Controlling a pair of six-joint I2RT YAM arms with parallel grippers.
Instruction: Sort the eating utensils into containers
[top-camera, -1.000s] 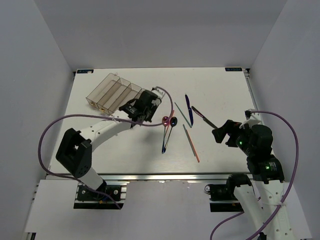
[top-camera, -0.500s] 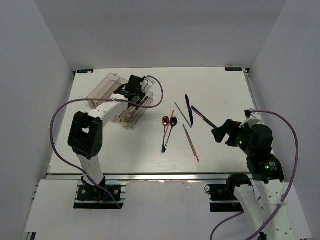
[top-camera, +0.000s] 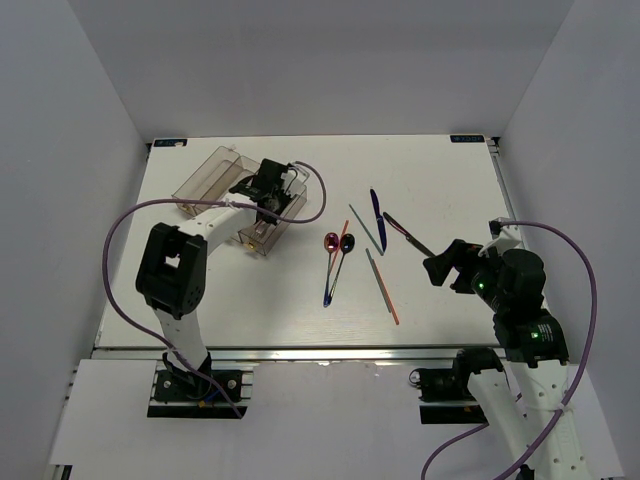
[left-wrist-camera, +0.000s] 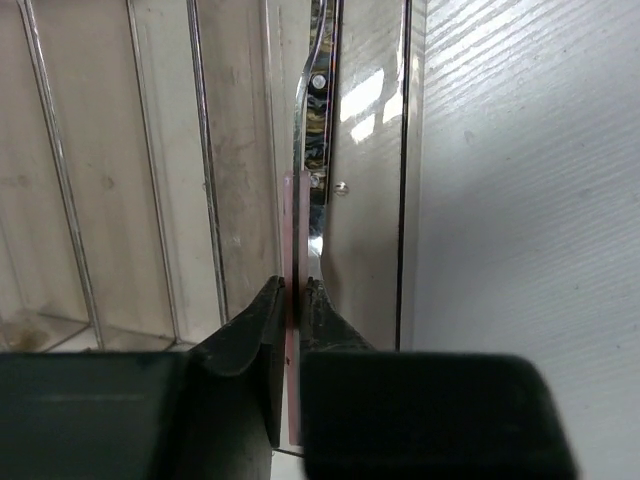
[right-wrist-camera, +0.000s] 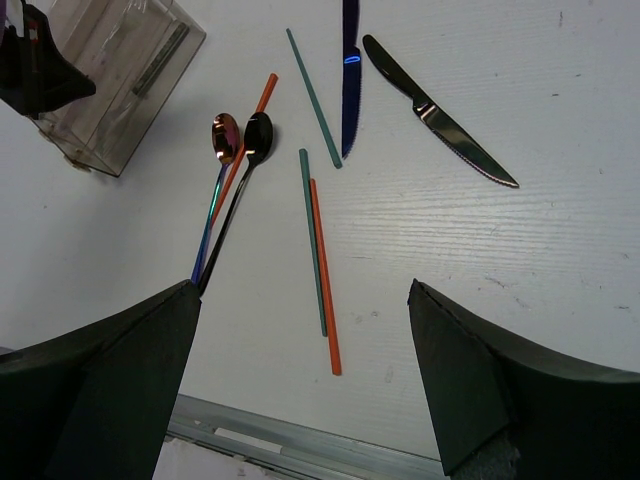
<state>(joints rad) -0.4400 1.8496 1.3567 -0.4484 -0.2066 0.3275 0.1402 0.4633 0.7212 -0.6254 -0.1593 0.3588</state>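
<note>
Left gripper (left-wrist-camera: 294, 292) is pictured low over the clear smoky-brown plastic tray (top-camera: 200, 178) of long narrow compartments, at the far left of the white table (left-wrist-camera: 530, 200). Its jaws are drawn to a thin slit and appear pinched on the near end of a slim, shiny silver utensil (left-wrist-camera: 316, 130). The utensil is stretched straight away from the fingertips, inside the tray's rightmost compartment, with its long axis matched to the compartment walls. Whether it is a fork cannot be told.

With axis and slot aligned, the release is judged to need only that the jaws be parted and the arm raised straight up. That way the thin dividing wall just beside the fingers would not be dragged.

Further right, loose cutlery is spread over the middle of the table. A pink-bowled spoon (right-wrist-camera: 224, 138) and a dark spoon (right-wrist-camera: 257, 135) are laid side by side, bowls far and handles near. Beside them a green chopstick (right-wrist-camera: 313, 240) is paired with an orange chopstick (right-wrist-camera: 325, 290). Beyond these lie a blue knife (right-wrist-camera: 349, 80) and a dark-handled knife (right-wrist-camera: 440, 125).

The knives and the paired chopsticks are placed closer to the right gripper (top-camera: 440, 268), which is held wide open and empty at the near right. The dark-handled knife is nearest, its blade tip turned toward that gripper.
</note>
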